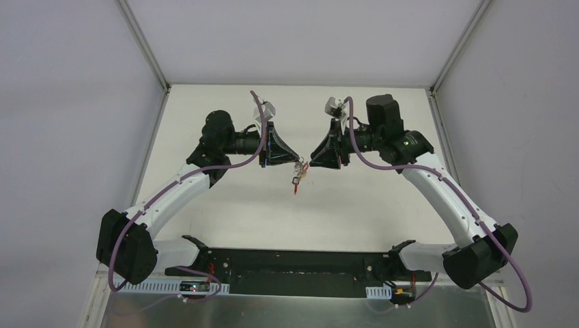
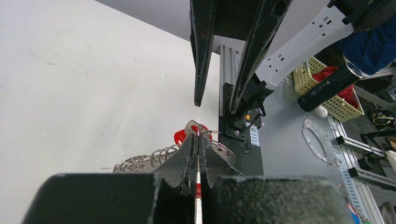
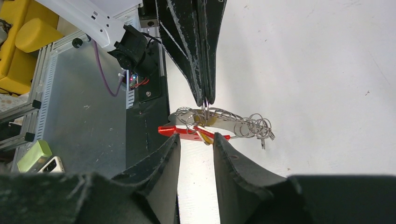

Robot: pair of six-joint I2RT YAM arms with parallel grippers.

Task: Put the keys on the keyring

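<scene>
My left gripper (image 1: 298,162) is shut on the thin grey wire of the keyring (image 3: 204,110) and holds it above the table. In the left wrist view the wire (image 2: 201,132) sticks out just past the closed fingertips (image 2: 194,140). A red piece (image 3: 187,132), seen edge-on, and a yellow-headed key (image 3: 208,136) hang from it, with a chain of small silver rings (image 3: 247,125) trailing to one side. My right gripper (image 3: 196,140) is open, its fingertips either side of the hanging red piece and just short of it. In the top view both grippers meet tip to tip, with the red bunch (image 1: 295,183) dangling below.
The black base plate (image 1: 293,270) lies along the table's near edge. Off the table are a yellow basket (image 2: 327,88), a black torch (image 2: 329,88), a yellow bin (image 3: 28,32) and a green box (image 3: 35,156). White walls enclose the left, right and back.
</scene>
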